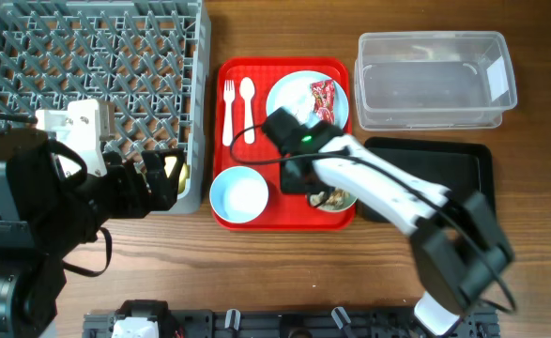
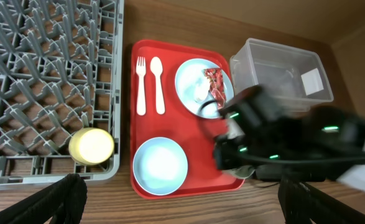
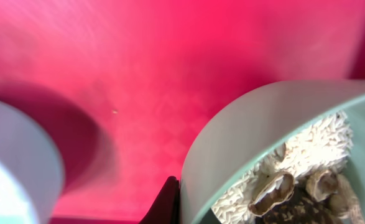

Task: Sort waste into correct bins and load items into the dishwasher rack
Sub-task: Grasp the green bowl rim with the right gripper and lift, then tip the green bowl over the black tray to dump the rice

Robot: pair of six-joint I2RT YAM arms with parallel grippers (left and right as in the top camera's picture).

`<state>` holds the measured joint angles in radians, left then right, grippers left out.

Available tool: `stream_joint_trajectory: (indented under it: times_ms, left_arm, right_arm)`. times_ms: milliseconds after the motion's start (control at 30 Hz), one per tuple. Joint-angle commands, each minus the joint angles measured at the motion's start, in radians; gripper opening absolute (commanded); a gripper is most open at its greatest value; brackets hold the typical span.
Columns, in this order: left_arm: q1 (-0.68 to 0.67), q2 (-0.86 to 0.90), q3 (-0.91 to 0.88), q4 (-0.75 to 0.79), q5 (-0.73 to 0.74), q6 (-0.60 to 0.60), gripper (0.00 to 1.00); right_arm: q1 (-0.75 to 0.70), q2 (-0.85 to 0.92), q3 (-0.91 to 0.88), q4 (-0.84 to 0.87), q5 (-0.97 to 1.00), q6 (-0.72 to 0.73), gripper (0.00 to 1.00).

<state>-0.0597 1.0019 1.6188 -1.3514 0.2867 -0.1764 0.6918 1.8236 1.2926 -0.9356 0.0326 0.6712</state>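
My right gripper (image 1: 324,192) is shut on the rim of the mint-green bowl (image 1: 341,200) at the red tray's front right. In the right wrist view one finger (image 3: 170,202) presses the bowl's outer wall (image 3: 257,130), and brownish-white food scraps (image 3: 294,180) lie inside. My left gripper (image 1: 167,178) is open and empty over the rack's near right corner. The yellow cup (image 2: 91,145) sits in the grey rack (image 1: 87,56). The pale-blue plate (image 1: 289,94) holds the red wrapper (image 1: 323,99). The white fork (image 1: 228,108), spoon (image 1: 248,108) and pale-blue bowl (image 1: 238,195) are on the tray.
The red tray (image 1: 256,155) lies between the rack and the bins. The clear tub (image 1: 430,38) stands at the back right, with the black tray (image 1: 444,169) in front of it. The right arm crosses the black tray's left part.
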Motion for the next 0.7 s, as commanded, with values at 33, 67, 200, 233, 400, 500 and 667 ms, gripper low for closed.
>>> stream_joint_trajectory:
  times_ms: [33, 67, 200, 233, 400, 500, 667]
  left_arm:
    - [-0.005, -0.005, 0.005, 0.000, 0.012, 0.019, 1.00]
    - [-0.005, -0.005, 0.005, 0.000, 0.012, 0.019, 1.00]
    - [-0.005, -0.005, 0.005, 0.000, 0.012, 0.019, 1.00]
    - [-0.005, -0.005, 0.005, 0.000, 0.012, 0.019, 1.00]
    - [-0.005, -0.005, 0.005, 0.000, 0.012, 0.019, 1.00]
    - [-0.005, -0.005, 0.005, 0.000, 0.012, 0.019, 1.00]
    - [-0.005, -0.005, 0.005, 0.000, 0.012, 0.019, 1.00]
  right_arm:
    - [-0.083, -0.196, 0.003, -0.018, -0.141, -0.114, 0.04]
    - [-0.107, -0.227, 0.003, -0.028, -0.192, -0.126, 0.04]
    - [-0.218, -0.323, 0.003, -0.071, -0.328, -0.189, 0.04]
    - [-0.263, -0.342, 0.003, -0.085, -0.377, -0.226, 0.04]
    - [-0.481, -0.356, -0.024, -0.147, -0.624, -0.420, 0.04]
    - [-0.597, -0.354, -0.105, -0.139, -0.736, -0.516, 0.04]
    - [-0.789, -0.354, -0.300, -0.054, -1.012, -0.687, 0.04]
